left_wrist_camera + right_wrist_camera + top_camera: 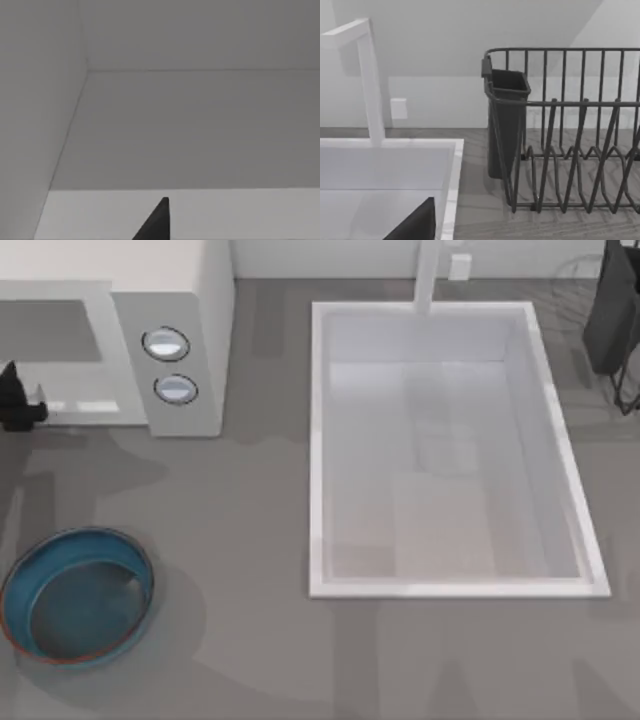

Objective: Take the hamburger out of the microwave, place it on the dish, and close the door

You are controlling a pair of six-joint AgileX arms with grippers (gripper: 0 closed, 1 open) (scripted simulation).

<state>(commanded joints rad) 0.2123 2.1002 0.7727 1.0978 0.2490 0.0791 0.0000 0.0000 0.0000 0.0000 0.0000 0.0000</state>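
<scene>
Hamburger is not on the dish, so it is probably inside the microwave, where the left gripper reaches by the opening; I cannot tell its fingers.

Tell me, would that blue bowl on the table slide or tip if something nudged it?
The bowl would probably slide rather than tip: it looks wide and shallow, sitting flat on the smooth grey table. Its round shape means a push near the rim might spin it a little. It looks rigid, like glazed ceramic, so likely hard and perhaps breakable; its weight cannot be judged.
</scene>
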